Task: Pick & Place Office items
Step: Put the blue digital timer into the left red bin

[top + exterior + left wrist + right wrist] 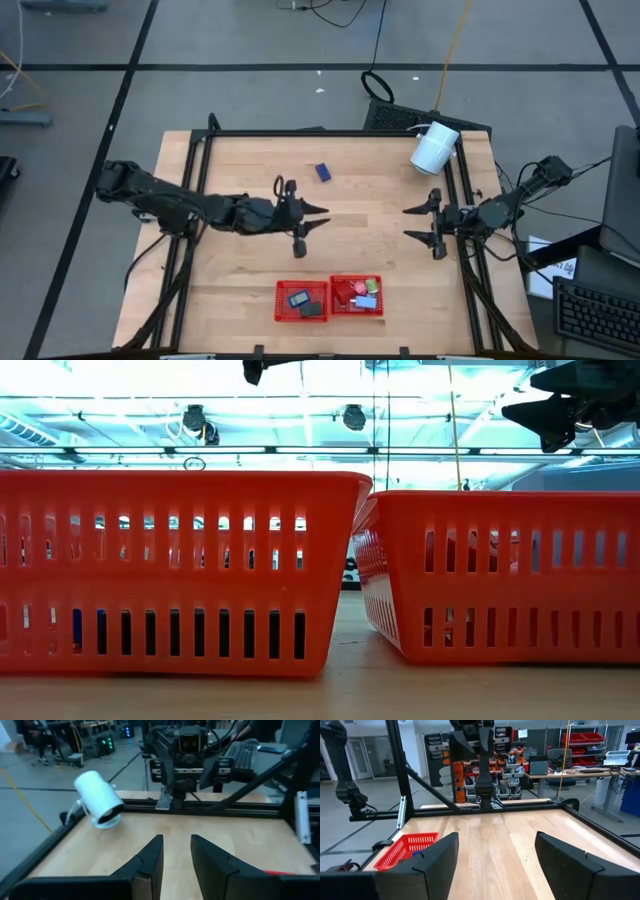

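The left gripper (318,218) has its fingers slightly open, empty; the right gripper (410,222) has its fingers wide open, empty. 1 dark blue piece (323,172) lies alone on the tabletop (380,260); the other pieces sit in 2 red trays (329,299).

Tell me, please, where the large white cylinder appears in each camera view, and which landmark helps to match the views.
High view: white cylinder at the table's far right corner, lying on the black frame.
Low view: not visible; the red mesh trays block it.
Left wrist view: upper left, beside the frame rail.
Right wrist view: not visible.
Shared landmark: the black frame around the table.
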Tool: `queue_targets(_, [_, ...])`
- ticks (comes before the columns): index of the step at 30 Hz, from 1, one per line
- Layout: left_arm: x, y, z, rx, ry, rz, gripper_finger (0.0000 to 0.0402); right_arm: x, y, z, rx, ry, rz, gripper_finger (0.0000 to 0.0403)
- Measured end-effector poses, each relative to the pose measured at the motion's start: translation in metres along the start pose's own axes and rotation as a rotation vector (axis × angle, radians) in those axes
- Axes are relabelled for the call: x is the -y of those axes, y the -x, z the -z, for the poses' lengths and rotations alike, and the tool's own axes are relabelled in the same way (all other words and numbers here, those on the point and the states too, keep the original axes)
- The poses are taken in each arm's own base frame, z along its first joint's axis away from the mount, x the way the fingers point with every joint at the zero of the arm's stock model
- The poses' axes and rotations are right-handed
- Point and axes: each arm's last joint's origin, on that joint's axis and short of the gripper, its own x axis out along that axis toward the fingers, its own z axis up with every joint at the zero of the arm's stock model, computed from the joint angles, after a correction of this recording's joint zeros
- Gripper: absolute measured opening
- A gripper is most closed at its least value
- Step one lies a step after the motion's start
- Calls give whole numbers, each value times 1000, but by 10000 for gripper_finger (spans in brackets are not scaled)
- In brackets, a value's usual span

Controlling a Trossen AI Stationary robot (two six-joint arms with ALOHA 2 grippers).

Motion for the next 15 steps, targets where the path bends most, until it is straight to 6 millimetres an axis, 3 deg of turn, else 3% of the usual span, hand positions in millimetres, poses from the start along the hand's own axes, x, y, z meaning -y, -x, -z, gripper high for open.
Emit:
queue_targets(7, [-22, -6, 1, -32, -25, -70, 97, 4, 6, -2, 15, 29, -2, 254])
queue_targets(12, [-59, -14, 12, -141, 94, -136, 103, 8, 11, 1, -7, 51, 8, 254])
queue_targets(15, [-82, -20, 18, -180, 167, -199, 129, 12, 15, 2, -10, 54, 63, 254])
